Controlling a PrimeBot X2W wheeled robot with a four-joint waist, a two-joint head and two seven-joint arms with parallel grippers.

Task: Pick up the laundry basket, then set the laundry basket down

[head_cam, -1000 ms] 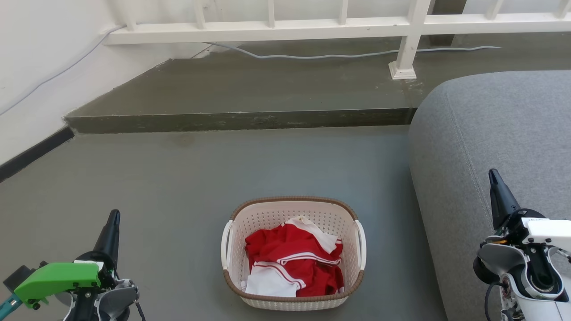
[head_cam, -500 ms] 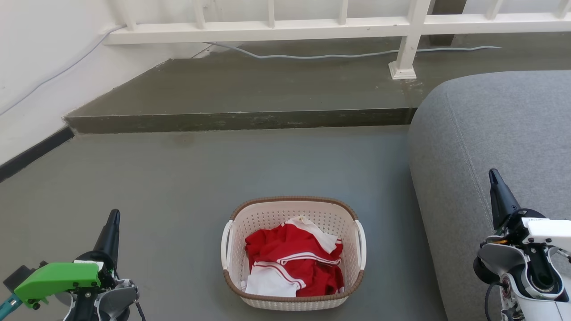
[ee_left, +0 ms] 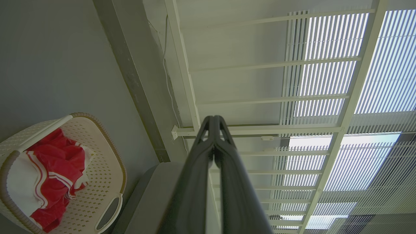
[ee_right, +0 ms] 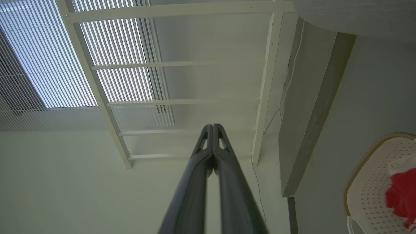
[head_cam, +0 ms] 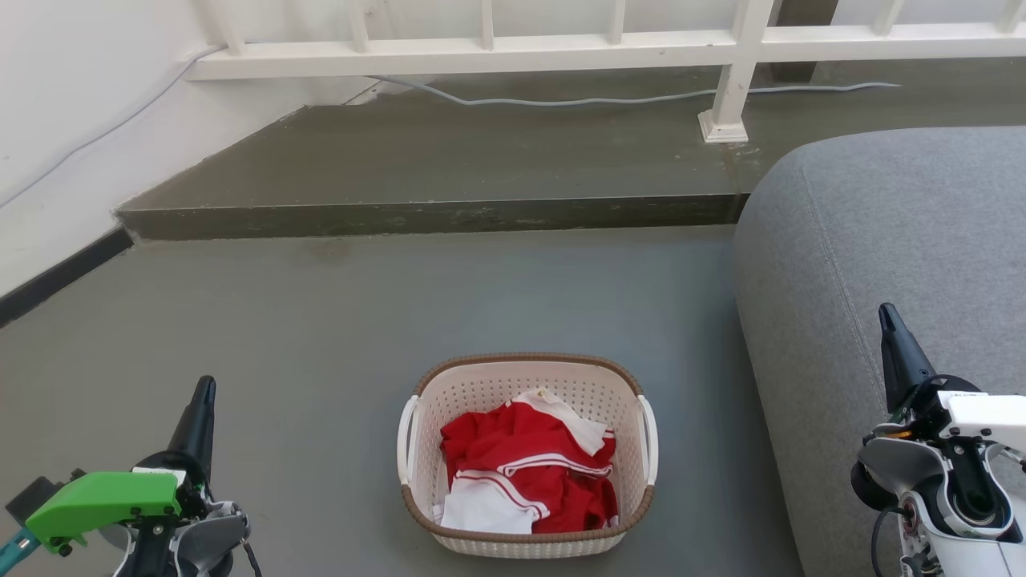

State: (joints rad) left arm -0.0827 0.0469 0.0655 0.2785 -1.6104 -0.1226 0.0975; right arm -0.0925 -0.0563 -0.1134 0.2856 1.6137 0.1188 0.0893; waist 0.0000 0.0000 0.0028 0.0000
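Observation:
The laundry basket (head_cam: 469, 393) stands on the grey floor at bottom centre of the head view, cream-white and perforated with a brown rim and white side handles. Red and white clothes (head_cam: 529, 473) lie inside it. It also shows in the left wrist view (ee_left: 104, 169) and the right wrist view (ee_right: 367, 182). My left gripper (head_cam: 205, 387) is shut and empty, well left of the basket. My right gripper (head_cam: 885, 312) is shut and empty, to the right, over the grey sofa. Both sets of fingers meet at the tips (ee_left: 213, 118) (ee_right: 213, 126).
A grey sofa (head_cam: 898, 240) fills the right side, close to the basket's right handle. A raised concrete step (head_cam: 433, 216) runs behind the basket, with a white railing (head_cam: 561, 48) and a grey cable (head_cam: 561, 101) beyond. A white wall (head_cam: 64, 120) stands at left.

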